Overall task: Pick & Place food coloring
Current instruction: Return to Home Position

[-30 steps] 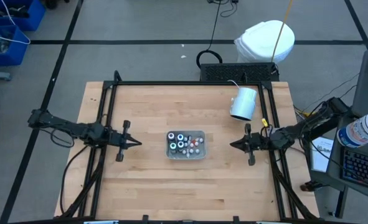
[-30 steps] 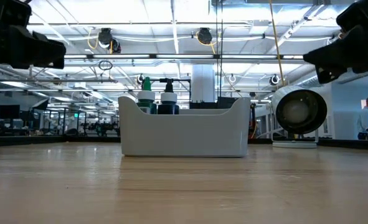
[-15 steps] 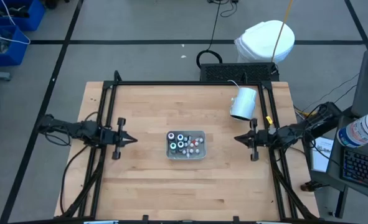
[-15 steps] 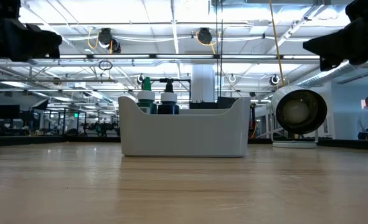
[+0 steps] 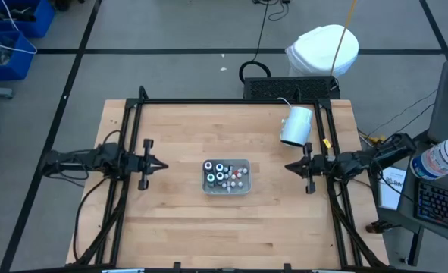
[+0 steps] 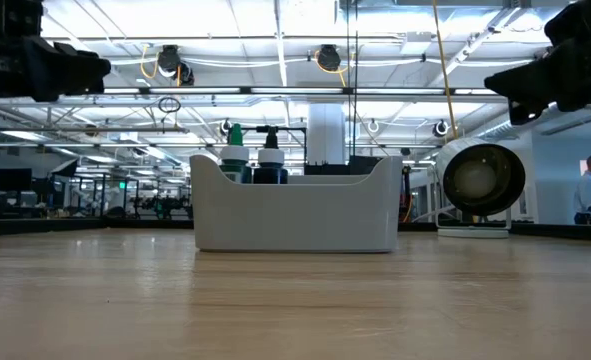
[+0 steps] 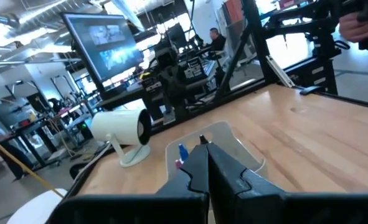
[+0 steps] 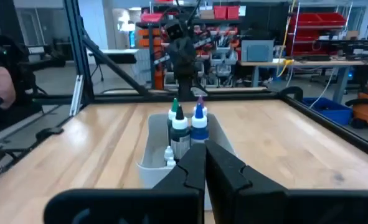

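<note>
Several small food coloring bottles stand upright in a white plastic bin at the table's middle. In the right wrist view their tops, among them green and blue, rise above the bin's rim; in the low view two tops show over the bin's wall. My left gripper hovers shut to the left of the bin, pointing level at it. My right gripper hovers shut to the bin's right, also pointing at it. Their shut fingertips show in the left wrist view and the right wrist view.
A white cylinder-shaped device lies on the table's far right part, also seen in the low view. A black frame borders the table. A white domed object sits beyond the far edge.
Both grippers have drawn a little away from the bin, the left toward the table's left edge and the right toward its right edge, and each has swung slightly toward the far edge. Both stayed shut. The bin and bottles have kept still.
</note>
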